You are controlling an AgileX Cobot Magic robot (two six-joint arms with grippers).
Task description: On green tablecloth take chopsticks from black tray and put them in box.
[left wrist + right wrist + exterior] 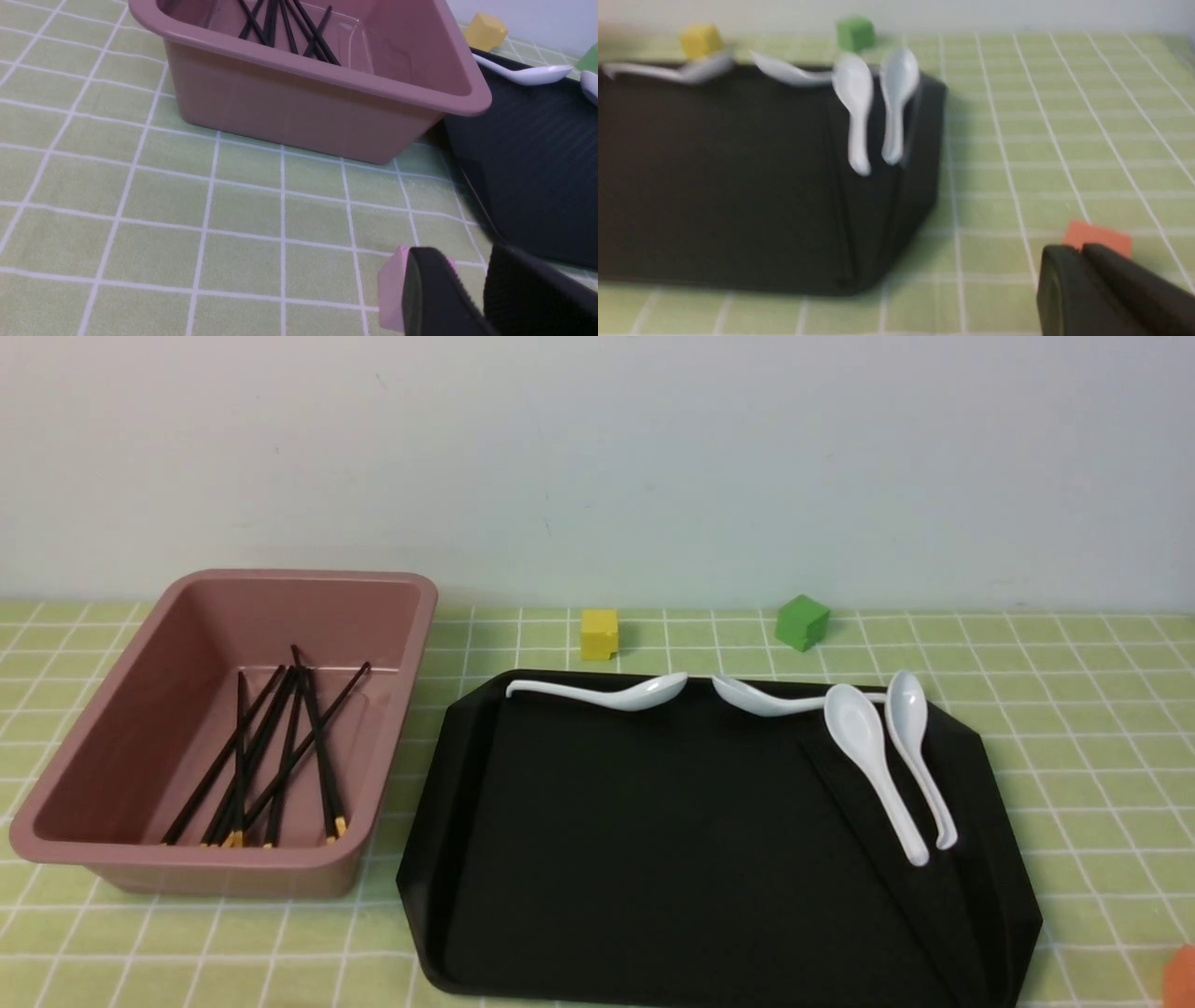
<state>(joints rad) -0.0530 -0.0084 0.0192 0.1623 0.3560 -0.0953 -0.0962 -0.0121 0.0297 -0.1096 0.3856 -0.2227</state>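
Chopsticks (271, 756) in box (392, 616) — apart from both hands, left hand (472, 289) slightly open, right hand (1080, 275) closed, empty

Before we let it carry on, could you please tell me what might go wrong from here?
1. A thin dark line, possibly a leftover chopstick, lies on the black tray beside two white soup spoons. Black on black, it could be missed, or a grasp might knock the spoons.
2. The pink box sits close to the tray, so a low carry could catch its rim.
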